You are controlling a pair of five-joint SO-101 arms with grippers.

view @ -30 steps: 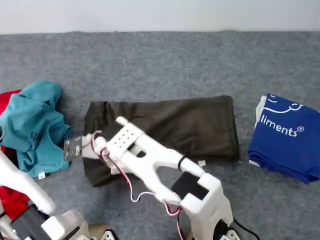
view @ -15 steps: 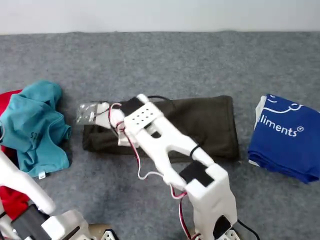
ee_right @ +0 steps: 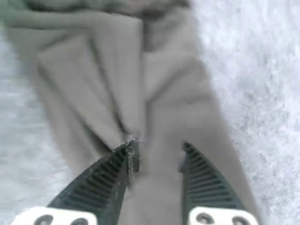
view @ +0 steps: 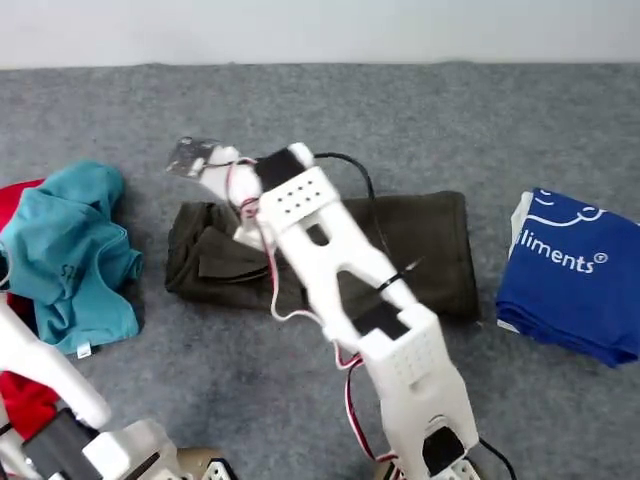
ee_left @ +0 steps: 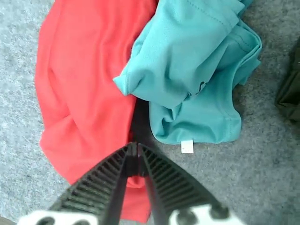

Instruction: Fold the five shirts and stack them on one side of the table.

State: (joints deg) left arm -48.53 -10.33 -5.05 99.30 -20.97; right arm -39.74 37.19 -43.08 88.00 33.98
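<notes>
A dark olive shirt (view: 420, 250) lies across the middle of the grey table, its left end bunched into folds (ee_right: 164, 93). My right gripper (view: 192, 157) hangs partly open above that end; in its wrist view the fingers (ee_right: 157, 150) stand apart over the olive cloth with nothing between them. A folded blue shirt (view: 575, 275) rests at the right. At the left, a crumpled teal shirt (view: 70, 250) lies on a red one (view: 18, 400). My left gripper (ee_left: 136, 149) is shut and empty above the red shirt (ee_left: 79, 84), next to the teal one (ee_left: 192, 61).
The left arm's white body (view: 40, 370) stands at the near left corner. The right arm (view: 340, 290) stretches across the olive shirt from the near edge. Bare grey table (view: 400, 130) runs along the far side up to a white wall.
The right gripper has swung from the olive shirt's near left corner toward the far side, carrying the near-left flap over onto the shirt. The left arm has kept still.
</notes>
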